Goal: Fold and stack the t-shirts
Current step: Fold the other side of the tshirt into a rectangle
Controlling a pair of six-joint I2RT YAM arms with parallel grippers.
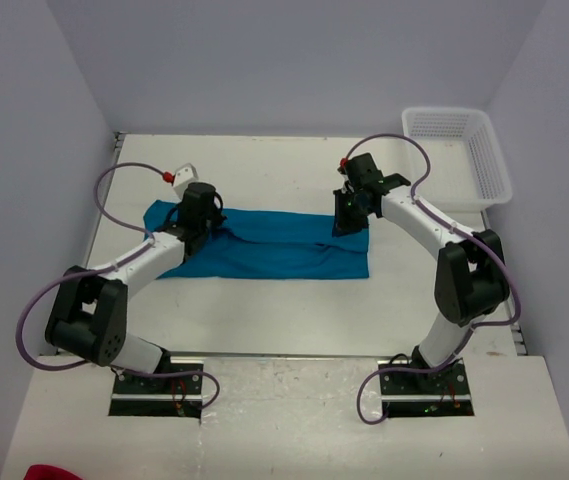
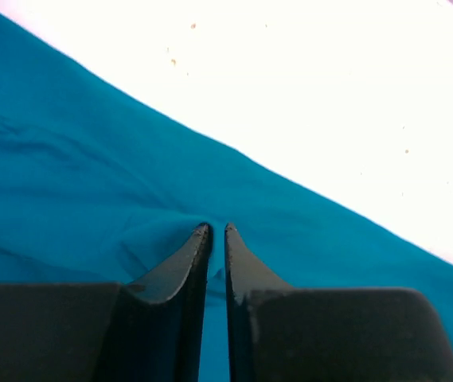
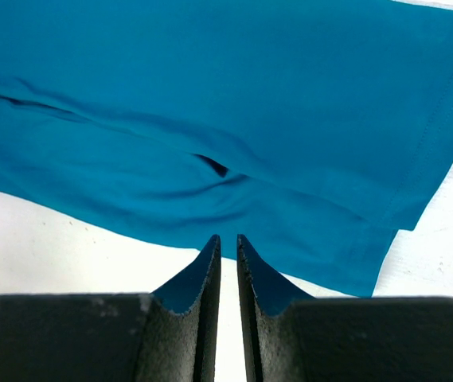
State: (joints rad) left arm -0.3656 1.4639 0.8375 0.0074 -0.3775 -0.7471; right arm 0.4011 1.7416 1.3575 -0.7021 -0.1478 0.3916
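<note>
The teal-blue cloth t-shirt [image 1: 274, 245] lies centred on the white counter [image 1: 264, 310], long axis left-right, bare surface all round, left end effector [image 2: 217, 229] raised over one end, right end effector [image 3: 228, 237] raised over the other.

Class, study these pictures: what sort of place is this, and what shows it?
Probably a robot test bench in a lab: a left arm and right arm bolted to a white table, plain walls boxing it in, a teal t-shirt laid out.
</note>
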